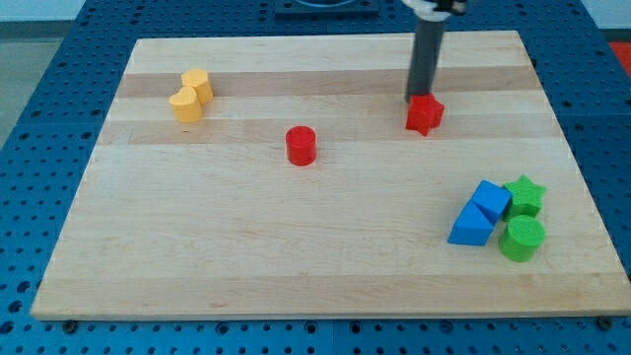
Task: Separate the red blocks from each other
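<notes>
Camera view: my tip (419, 98) is touching the red star (425, 115) from the top side, placed for pushing it farther from the red cylinder (301, 145); no jaws are fitted.

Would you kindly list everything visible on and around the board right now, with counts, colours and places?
red star block: one, red, upper right of centre
red cylinder: one, red, near the centre, well apart from the star
yellow blocks: two, yellow, touching, upper left
blue blocks: two, blue, touching, lower right
green star: one, green, right of the blue pair
green cylinder: one, green, below the green star
wooden board: one, light wood
blue perforated table: one, around the board
my tip: one, dark rod, at the red star's top-left edge
</notes>
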You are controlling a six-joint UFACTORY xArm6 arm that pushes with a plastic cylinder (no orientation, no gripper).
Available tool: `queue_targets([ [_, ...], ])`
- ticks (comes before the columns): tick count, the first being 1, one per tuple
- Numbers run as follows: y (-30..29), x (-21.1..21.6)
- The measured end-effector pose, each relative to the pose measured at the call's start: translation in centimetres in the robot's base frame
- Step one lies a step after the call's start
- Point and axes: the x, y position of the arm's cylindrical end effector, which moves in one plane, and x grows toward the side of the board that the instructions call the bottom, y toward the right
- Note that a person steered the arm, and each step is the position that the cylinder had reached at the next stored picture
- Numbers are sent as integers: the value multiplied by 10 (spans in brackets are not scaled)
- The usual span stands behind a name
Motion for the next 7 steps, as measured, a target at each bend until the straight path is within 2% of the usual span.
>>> queue_targets([
  [1,35,-2],
  [2,19,-10],
  [4,-84,-11],
  [5,-114,17],
  [6,-105,60],
  [7,-78,48],
])
